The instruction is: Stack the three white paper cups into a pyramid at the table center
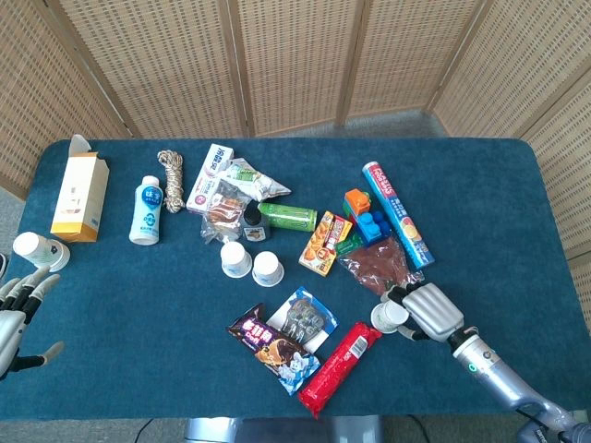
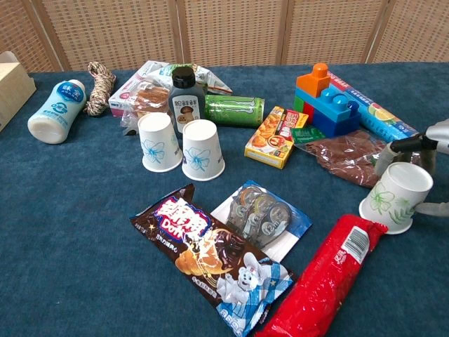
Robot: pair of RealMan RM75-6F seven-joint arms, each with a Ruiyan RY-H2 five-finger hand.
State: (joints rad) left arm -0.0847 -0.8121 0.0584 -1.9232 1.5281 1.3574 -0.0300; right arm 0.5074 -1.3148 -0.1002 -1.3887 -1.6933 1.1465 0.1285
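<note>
Fingers of the right hand (image 1: 427,311) are curling around a white paper cup (image 2: 396,197) near the right side of the blue table (image 1: 517,203); the cup is tilted, its base still touching the cloth, and the hand is gripping it with a thumb showing at its right side in the chest view. That cup is sitting just beside the end of a long red snack packet (image 2: 324,277) and close to a clear bag of brown pieces (image 2: 349,159). Two more white paper cups are standing upside down, side by side and nearly touching, near the middle of the table: the left cup (image 2: 158,142) and the right cup (image 2: 202,149), both printed with a blue flower. Behind them are standing a small dark-capped bottle (image 2: 185,98) and a green can (image 2: 234,109) lying on its side. In front of them are lying a brown chocolate wafer packet (image 2: 210,255) and a pack of tape rolls (image 2: 262,214). Over at the table's left edge, the left hand (image 1: 17,309) is hovering with its fingers spread and nothing in it, near a white paper cup (image 1: 39,249). A stack of coloured toy blocks (image 2: 324,100) is resting against a long blue tube pack (image 2: 369,105).
</note>
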